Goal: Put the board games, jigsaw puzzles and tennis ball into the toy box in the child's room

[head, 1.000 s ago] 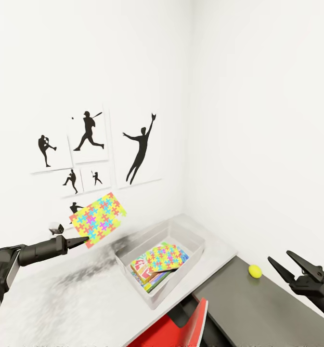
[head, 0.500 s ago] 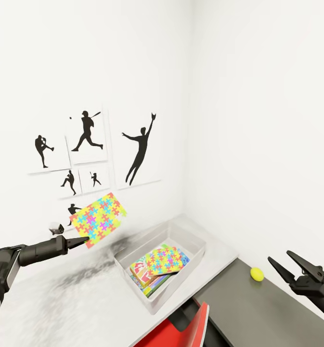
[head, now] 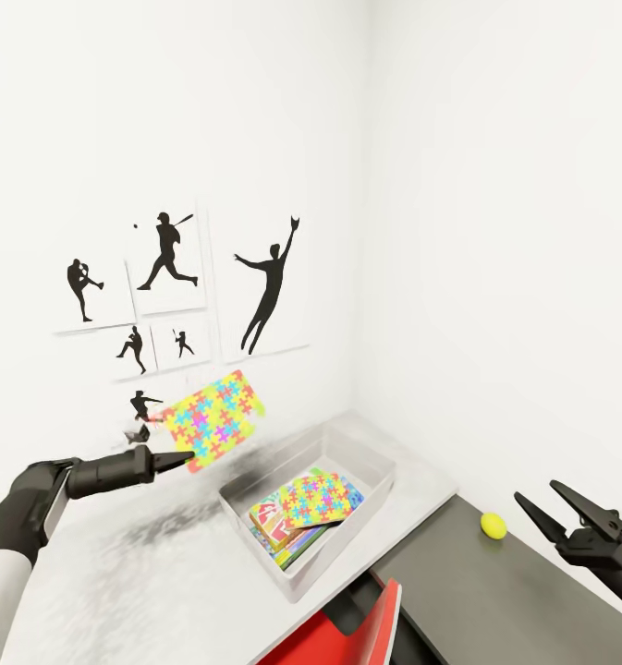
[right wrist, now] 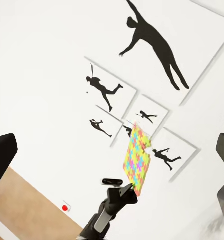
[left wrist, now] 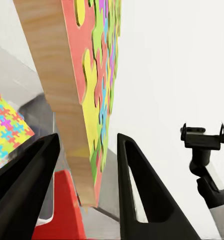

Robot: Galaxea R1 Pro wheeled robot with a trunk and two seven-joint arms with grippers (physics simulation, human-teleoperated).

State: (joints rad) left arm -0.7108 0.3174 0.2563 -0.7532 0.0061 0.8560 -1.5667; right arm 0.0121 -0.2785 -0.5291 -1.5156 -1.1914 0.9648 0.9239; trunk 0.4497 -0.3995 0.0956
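My left gripper (head: 187, 456) is shut on the lower corner of a jigsaw puzzle (head: 216, 417), held tilted in the air above the table (head: 116, 573), just left of the toy box (head: 377, 469). The left wrist view shows this puzzle (left wrist: 94, 90) edge-on between the fingers (left wrist: 141, 195). In the box lie a second jigsaw puzzle (head: 318, 496) and, under it, colourful board games (head: 275, 528). The tennis ball (head: 493, 525) rests on the lower dark shelf (head: 495, 600). My right gripper (head: 535, 490) hangs open near the ball with nothing in it.
A red chair (head: 347, 633) stands in front of the table below the box. Black sports-silhouette pictures (head: 269, 291) hang on the white wall behind. The right wrist view shows the left gripper (right wrist: 122, 192) holding the puzzle (right wrist: 136, 160) before those pictures.
My left arm has carried the puzzle to the right, closer to the toy box. The right arm and the ball have not moved.
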